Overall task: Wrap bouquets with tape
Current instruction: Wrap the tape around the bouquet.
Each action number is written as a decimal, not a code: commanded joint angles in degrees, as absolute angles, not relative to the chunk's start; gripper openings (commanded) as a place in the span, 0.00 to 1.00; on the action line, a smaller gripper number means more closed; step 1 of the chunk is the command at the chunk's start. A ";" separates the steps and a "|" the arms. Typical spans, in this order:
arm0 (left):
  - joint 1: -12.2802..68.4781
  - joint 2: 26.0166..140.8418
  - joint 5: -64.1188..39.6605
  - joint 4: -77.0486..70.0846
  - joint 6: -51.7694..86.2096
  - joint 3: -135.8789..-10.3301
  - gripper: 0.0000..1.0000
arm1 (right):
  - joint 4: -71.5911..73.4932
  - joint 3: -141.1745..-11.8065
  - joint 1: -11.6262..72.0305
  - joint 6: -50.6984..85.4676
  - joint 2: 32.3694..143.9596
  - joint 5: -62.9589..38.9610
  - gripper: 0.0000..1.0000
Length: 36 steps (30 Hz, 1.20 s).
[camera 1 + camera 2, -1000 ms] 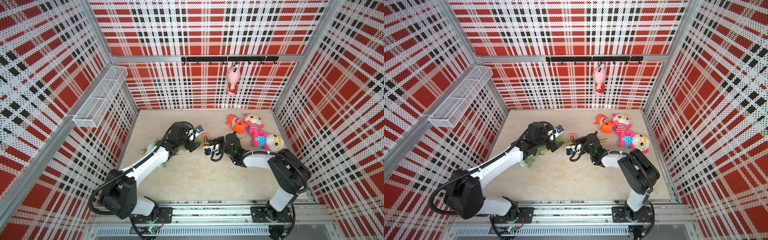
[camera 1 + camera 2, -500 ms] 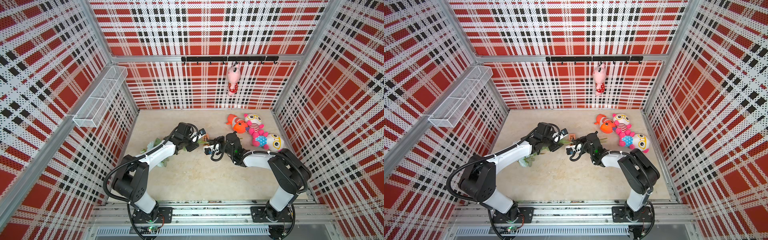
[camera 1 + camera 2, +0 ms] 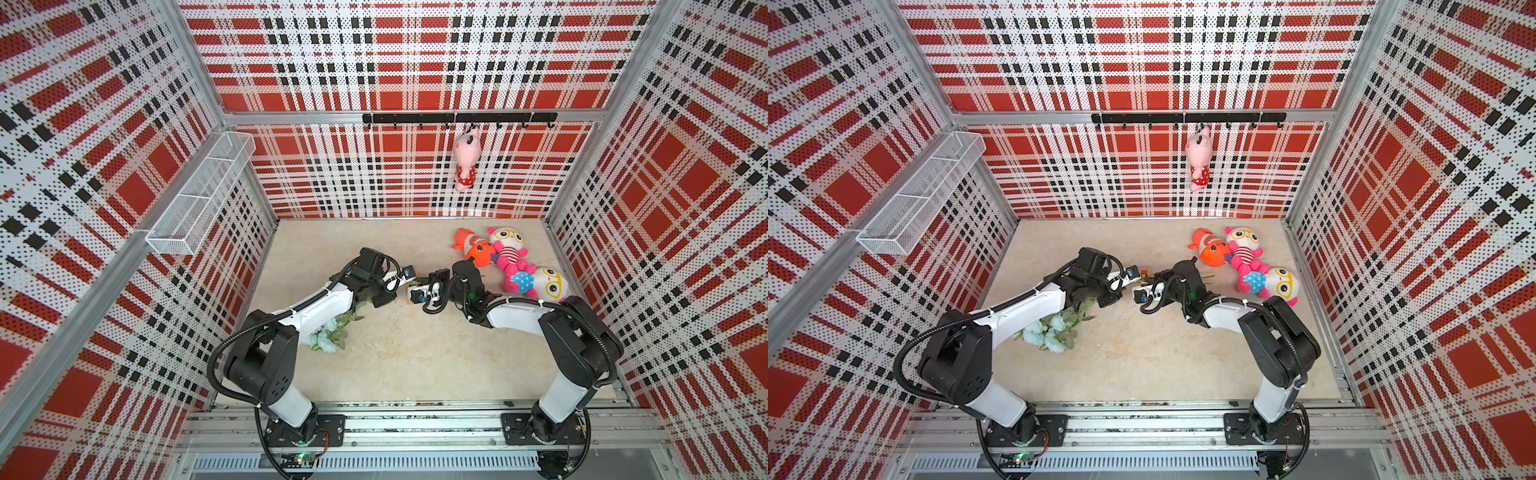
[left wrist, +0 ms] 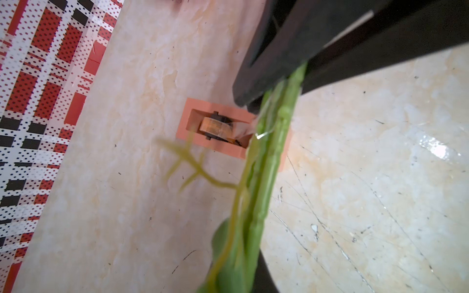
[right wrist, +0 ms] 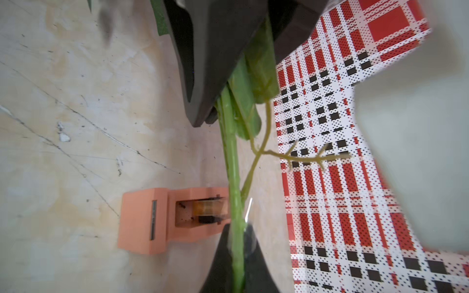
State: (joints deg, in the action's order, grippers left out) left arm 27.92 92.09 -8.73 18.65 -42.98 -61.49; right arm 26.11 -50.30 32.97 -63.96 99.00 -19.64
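The bouquet lies on the floor, its pale blue flower heads (image 3: pixel 328 338) (image 3: pixel 1050 332) beside the left arm and its green stems (image 4: pixel 269 177) (image 5: pixel 232 165) running toward the middle. My left gripper (image 3: pixel 388 295) (image 3: pixel 1119 293) (image 4: pixel 243 279) is shut on the stems. My right gripper (image 3: pixel 415 293) (image 3: pixel 1142 291) (image 5: pixel 236 266) is shut on the same stems a little further along, facing the left one. The peach-orange tape dispenser (image 3: pixel 1144 272) (image 4: pixel 223 129) (image 5: pixel 144 220) sits on the floor beneath the stems. A clear strip of tape reaches from its roll to the stems.
Three plush toys (image 3: pixel 507 266) (image 3: pixel 1246 262) lie at the back right, close behind the right arm. A pink plush (image 3: pixel 465 160) hangs from the hook rail on the back wall. A white wire basket (image 3: pixel 199 195) is mounted on the left wall.
The left gripper has gone from open to shut on the stems. The left arm has shifted toward the right gripper, and the flower heads have swung toward the front.
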 commanded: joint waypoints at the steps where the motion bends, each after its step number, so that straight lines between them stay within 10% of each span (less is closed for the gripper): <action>1: 27.72 90.34 -5.60 15.69 -42.33 -62.36 0.04 | 19.36 -51.88 32.76 -59.49 97.12 -26.61 0.11; 16: 28.87 87.04 -3.04 13.73 -46.34 -59.96 0.00 | -5.81 -55.38 24.32 -41.53 84.84 -37.92 0.80; 21: 30.26 85.10 0.14 10.05 -48.83 -58.04 0.00 | -22.30 -69.77 19.56 -27.39 87.12 -39.00 0.85; 36: 35.81 81.56 12.32 -5.60 -58.27 -50.19 0.00 | -56.41 -100.09 22.35 -40.47 110.84 -38.11 0.92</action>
